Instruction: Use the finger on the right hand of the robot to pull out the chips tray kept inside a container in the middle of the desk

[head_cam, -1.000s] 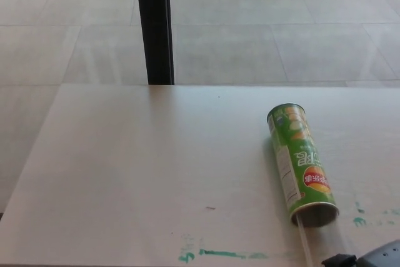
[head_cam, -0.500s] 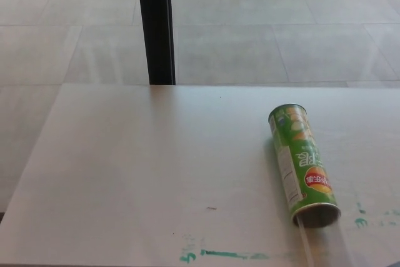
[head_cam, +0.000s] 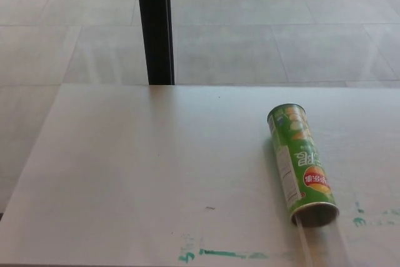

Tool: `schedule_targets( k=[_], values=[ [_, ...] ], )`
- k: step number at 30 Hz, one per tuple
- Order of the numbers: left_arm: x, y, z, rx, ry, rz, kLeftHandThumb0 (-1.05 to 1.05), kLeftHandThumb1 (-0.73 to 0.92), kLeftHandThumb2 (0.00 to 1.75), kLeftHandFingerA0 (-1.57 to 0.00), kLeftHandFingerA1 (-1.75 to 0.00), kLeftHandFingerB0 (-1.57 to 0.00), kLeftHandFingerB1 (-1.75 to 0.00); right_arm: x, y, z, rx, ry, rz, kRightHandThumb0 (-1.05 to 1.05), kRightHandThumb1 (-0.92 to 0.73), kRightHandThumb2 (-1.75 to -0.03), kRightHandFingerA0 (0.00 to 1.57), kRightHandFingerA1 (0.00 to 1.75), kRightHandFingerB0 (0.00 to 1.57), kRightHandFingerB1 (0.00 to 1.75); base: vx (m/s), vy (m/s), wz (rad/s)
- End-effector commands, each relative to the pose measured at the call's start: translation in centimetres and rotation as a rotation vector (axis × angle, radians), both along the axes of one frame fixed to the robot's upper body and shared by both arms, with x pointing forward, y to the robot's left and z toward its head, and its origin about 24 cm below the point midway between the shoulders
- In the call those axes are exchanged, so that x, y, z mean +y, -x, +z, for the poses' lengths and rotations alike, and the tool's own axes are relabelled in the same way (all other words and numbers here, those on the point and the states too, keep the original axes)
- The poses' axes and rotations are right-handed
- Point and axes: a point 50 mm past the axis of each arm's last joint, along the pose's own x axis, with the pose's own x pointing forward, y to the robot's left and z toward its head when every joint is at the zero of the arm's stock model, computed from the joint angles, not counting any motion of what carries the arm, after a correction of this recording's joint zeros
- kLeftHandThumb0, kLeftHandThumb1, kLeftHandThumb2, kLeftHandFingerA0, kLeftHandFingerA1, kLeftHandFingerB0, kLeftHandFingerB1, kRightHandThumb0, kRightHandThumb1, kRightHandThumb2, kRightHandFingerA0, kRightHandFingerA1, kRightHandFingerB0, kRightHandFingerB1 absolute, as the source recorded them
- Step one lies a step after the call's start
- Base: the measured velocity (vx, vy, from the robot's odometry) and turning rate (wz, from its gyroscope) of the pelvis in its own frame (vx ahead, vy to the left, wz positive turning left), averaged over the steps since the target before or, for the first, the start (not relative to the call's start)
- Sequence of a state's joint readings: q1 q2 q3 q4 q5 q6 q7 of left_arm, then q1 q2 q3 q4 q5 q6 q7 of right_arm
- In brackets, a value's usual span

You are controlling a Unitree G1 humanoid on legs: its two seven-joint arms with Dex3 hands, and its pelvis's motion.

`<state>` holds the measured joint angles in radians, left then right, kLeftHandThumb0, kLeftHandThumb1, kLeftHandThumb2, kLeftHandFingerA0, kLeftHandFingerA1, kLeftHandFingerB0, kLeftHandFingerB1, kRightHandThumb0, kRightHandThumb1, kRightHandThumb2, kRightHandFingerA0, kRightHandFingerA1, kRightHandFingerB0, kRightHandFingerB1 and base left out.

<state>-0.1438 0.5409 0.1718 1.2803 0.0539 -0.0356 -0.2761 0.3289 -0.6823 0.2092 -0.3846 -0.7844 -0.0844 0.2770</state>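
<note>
A green can (head_cam: 300,164) of chips lies on its side on the pale bench (head_cam: 156,173), toward the right half of the surface and nearer the front edge than the back. Its closed end points away from the camera, and its open mouth (head_cam: 314,214) faces the front edge, angled slightly to the right. The label shows a red and yellow oval with white characters and pictures of chips near the far end. From the open mouth a clear plastic tray (head_cam: 322,242) sticks out a little way and runs to the bottom edge of the picture; it is see-through and faint, so its far edges are hard to make out.

Green paint smears (head_cam: 219,254) mark the bench along the front edge, left of the can, and a few smaller green marks (head_cam: 359,220) sit just to the right of the can's mouth. A tiny dark speck (head_cam: 210,207) lies near the middle of the bench.

Beyond the bench is a pale tiled floor (head_cam: 281,29), and a black post (head_cam: 155,26) stands upright behind the back edge.

Neither hand of the robot shows anywhere, so whether the fingers are apart or together cannot be told.
</note>
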Motion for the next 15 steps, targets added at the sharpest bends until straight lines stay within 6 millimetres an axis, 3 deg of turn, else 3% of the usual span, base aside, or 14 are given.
schedule_targets(
  k=[1, 6, 10, 15],
  values=[
    [0.5, 0.5, 0.2, 0.010, -0.008, 0.022, -0.47, 0.73, 0.62, -0.59, -0.65, -0.60, -0.58, -0.1, -0.5, 1.3, -0.072, -0.056, -0.037, -0.12, -0.50, -0.55, 0.94, 0.98, 0.00, 0.00, 0.00, 0.000, 0.00],
    [0.5, 0.5, 0.2, 0.015, -0.008, 0.015, -0.47, 0.74, 0.62, -0.59, -0.65, -0.56, -0.56, -0.2, -0.8, 2.7, -0.155, -0.137, -0.076, -0.11, -0.45, -0.53, 0.98, 0.92, 0.00, 0.00, 0.00, 0.000, 0.00],
    [0.6, 0.4, 0.3, 0.014, -0.011, 0.013, -0.47, 0.74, 0.62, -0.59, -0.65, -0.55, -0.54, -0.4, -0.3, 3.8, -0.164, -0.147, -0.090, -0.11, -0.45, -0.53, 0.96, 0.99, 0.00, 0.00, 0.00, 0.000, 0.00],
    [0.4, 0.7, 0.1, 0.020, -0.005, 0.026, -0.46, 0.74, 0.62, -0.58, -0.64, -0.57, -0.56, -1.8, 1.9, 5.1, -0.129, -0.154, -0.118, -0.09, -0.45, -0.53, 0.96, 1.06, 0.00, 0.00, 0.00, 0.000, 0.00]
  ],
)
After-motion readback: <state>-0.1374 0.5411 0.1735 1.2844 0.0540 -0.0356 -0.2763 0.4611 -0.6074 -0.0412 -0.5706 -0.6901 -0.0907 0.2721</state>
